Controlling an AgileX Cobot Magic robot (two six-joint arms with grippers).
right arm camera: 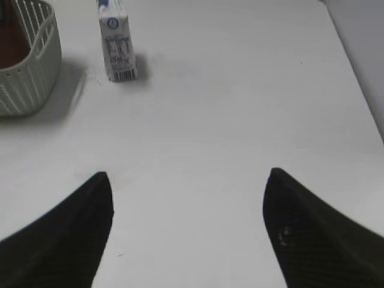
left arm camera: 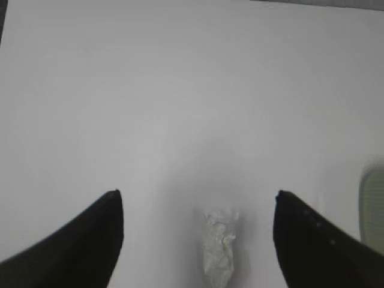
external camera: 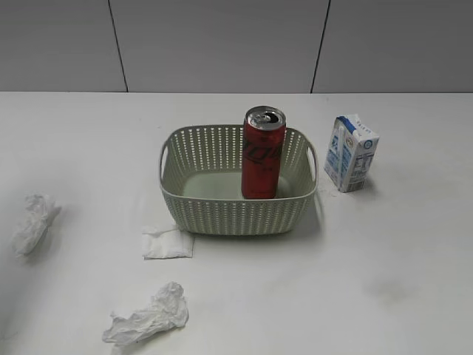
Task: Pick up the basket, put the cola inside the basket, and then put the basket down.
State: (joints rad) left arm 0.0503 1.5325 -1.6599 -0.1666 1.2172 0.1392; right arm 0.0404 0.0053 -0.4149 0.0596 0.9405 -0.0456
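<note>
The pale sage-green basket (external camera: 222, 214) stands on the white table in the middle of the exterior view. The red cola can (external camera: 262, 154) stands upright inside it, toward its right side. The basket also shows at the top left of the right wrist view (right arm camera: 24, 66) and as a sliver at the right edge of the left wrist view (left arm camera: 373, 204). My left gripper (left arm camera: 197, 198) is open and empty above a crumpled tissue (left arm camera: 219, 249). My right gripper (right arm camera: 187, 177) is open and empty over bare table, well to the right of the basket. Neither gripper shows in the exterior view.
A small blue-and-white drink carton (external camera: 350, 153) stands right of the basket, also in the right wrist view (right arm camera: 117, 42). Tissues lie at the far left (external camera: 33, 224), front left (external camera: 148, 316), and by the basket's front left corner (external camera: 168, 242). A grey wall runs behind the table.
</note>
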